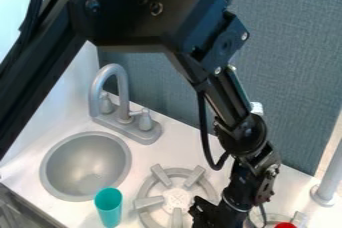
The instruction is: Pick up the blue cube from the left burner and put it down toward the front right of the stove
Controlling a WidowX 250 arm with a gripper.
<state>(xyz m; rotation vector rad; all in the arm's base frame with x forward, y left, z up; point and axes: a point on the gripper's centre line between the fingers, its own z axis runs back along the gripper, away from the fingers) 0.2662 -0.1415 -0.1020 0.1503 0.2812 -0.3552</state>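
black gripper [212,216] at near side, by right part of grey burner [148,202], jaw opening and grip I cannot tell, teal cup [109,213] at left, near round sink [83,159]

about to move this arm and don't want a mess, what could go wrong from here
The gripper hangs low beside the burner grate, so a sideways move might catch one of its raised prongs. If it swept further past the grate, it could knock the teal cup, perhaps toward the sink. The loose cable loop on the arm might also snag.
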